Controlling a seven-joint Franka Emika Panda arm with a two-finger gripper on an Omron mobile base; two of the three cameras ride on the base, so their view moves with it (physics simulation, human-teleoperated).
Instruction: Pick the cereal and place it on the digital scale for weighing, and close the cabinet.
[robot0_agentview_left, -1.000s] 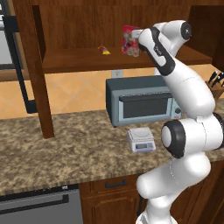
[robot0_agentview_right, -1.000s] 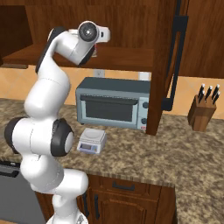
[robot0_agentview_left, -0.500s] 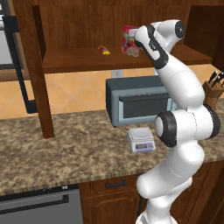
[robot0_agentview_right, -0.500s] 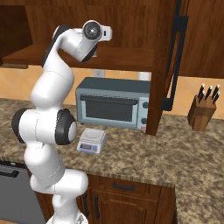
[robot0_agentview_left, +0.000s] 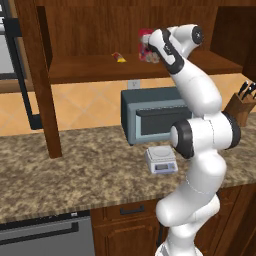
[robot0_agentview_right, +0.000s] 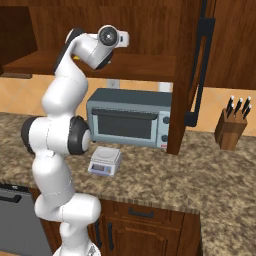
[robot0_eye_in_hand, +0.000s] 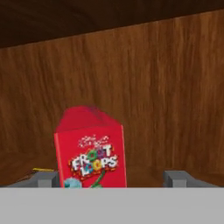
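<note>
The left base view looks forward and down from behind the arm's left side, with the toaster oven (robot0_agentview_left: 155, 114) right of centre on the desk (robot0_agentview_left: 75, 170). The right base view faces that same toaster oven (robot0_agentview_right: 129, 117) from the arm's right, so both share oven, digital scale (robot0_agentview_right: 104, 161) and desk. The hand view sits far closer, above the oven, looking level into the cabinet (robot0_eye_in_hand: 131, 74) at the cereal (robot0_eye_in_hand: 91, 151).
</note>
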